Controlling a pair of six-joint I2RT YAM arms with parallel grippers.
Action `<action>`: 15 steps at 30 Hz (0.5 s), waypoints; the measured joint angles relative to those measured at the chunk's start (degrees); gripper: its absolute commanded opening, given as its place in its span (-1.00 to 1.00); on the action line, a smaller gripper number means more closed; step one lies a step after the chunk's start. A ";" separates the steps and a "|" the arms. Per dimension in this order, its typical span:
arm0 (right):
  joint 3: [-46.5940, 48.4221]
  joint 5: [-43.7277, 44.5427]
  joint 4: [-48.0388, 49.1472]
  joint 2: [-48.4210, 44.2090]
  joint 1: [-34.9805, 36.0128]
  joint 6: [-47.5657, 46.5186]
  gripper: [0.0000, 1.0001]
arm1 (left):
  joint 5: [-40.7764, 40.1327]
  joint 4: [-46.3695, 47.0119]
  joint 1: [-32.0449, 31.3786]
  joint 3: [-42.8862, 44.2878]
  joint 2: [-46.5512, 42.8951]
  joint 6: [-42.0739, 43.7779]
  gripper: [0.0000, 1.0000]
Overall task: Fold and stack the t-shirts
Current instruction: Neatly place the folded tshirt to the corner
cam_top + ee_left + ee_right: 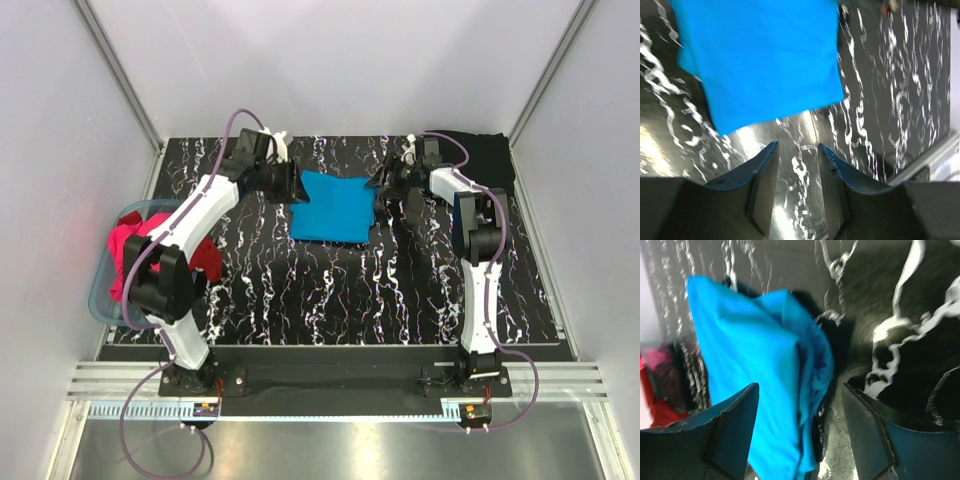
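there, blue t-shirt (333, 207) just beside spread right tool (800, 388)

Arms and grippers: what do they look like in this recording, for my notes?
The left arm and right arm have white links with bulky black joints and black bases. A purple cable loops along each. The left gripper and right gripper carry black, wedge-shaped fingers with rough, worn edges.
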 measured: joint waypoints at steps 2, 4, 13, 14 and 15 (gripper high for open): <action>1.75 0.96 -0.98 0.63 0.00 -0.59 0.51 | 0.11 -0.42 -1.11 -1.60 -1.09 0.61 -0.14; 3.26 1.97 -2.21 1.27 0.07 -1.33 0.52 | 0.20 -1.29 -1.77 -2.51 -1.53 1.09 -0.15; 7.93 3.13 -5.42 3.50 2.32 -4.90 0.49 | 0.31 -1.73 -1.99 -3.91 -2.73 2.27 -0.14; 8.00 3.26 -5.62 3.52 2.58 -5.18 0.46 | 0.28 -1.84 -1.97 -4.02 -3.17 2.32 -0.14; 8.00 3.30 -5.73 3.52 2.78 -5.51 0.43 | 0.28 -2.01 -1.97 -4.02 -3.67 2.34 -0.14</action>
